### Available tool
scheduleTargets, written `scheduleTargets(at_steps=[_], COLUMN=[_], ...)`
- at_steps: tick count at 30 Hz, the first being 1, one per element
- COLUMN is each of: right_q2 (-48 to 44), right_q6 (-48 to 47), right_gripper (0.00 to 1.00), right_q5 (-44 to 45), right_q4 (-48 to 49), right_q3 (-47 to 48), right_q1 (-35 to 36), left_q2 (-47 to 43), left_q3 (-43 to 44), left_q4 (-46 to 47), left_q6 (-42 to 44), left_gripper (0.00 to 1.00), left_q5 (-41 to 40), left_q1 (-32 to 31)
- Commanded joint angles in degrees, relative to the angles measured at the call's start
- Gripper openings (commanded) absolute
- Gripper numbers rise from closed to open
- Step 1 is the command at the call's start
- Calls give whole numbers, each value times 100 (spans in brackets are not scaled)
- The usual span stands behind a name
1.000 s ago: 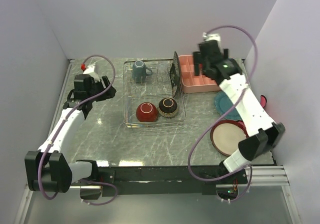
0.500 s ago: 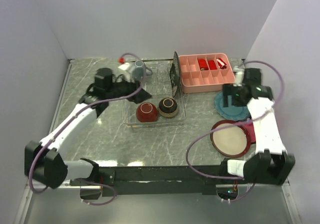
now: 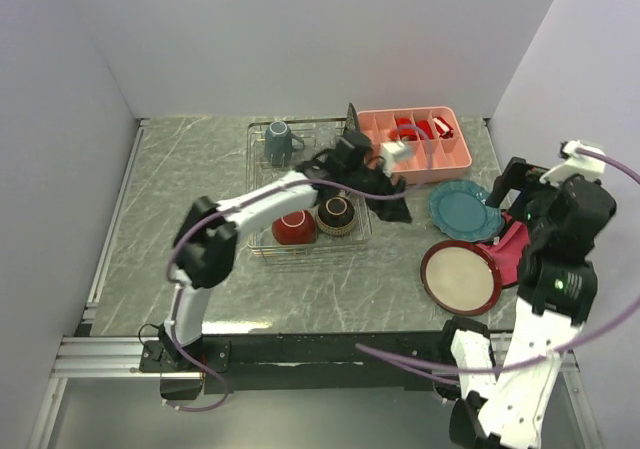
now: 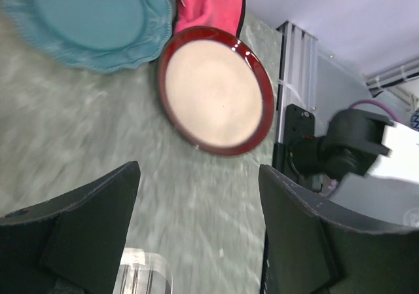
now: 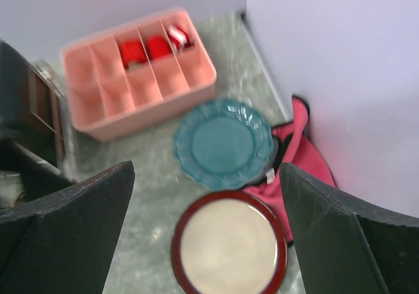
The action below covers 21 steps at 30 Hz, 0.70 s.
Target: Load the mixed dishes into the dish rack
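Rack [image 3: 308, 252]: mug [image 3: 279, 141], red bowl [image 3: 294, 226], dark bowl [image 3: 337, 215]; L gripper [image 4: 198, 189], R gripper [image 5: 206, 176] both spread.

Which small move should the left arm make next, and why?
Probably reach the left pincer toward the red-rimmed plate: the pincer is open and empty, and this plate and the teal plate lie outside the rack.

grey-green marbled tabletop [image 3: 150, 199], plain pale lilac walls [image 3: 300, 39] on three sides, aluminium rail [image 3: 110, 345] at near edge
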Motion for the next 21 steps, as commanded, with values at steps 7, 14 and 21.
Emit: scheduleTargets(at_steps=[7, 14, 21], right_q2=[-244, -129, -173], right_q6=[188, 162, 206], right_gripper=[100, 100, 100], right_q5=[161, 169, 99], right_q4=[-841, -1175, -1281], right_q3=[741, 944, 813], right_q1=[-32, -32, -32], left_q2=[1625, 2259, 2584], left_q3=[1123, 1247, 1221], left_q4=[156, 472, 814], left_q6=[-211, -351, -597], left_gripper=[81, 81, 80], left_q5=[-457, -448, -344], left_q1=[-741, -943, -1013])
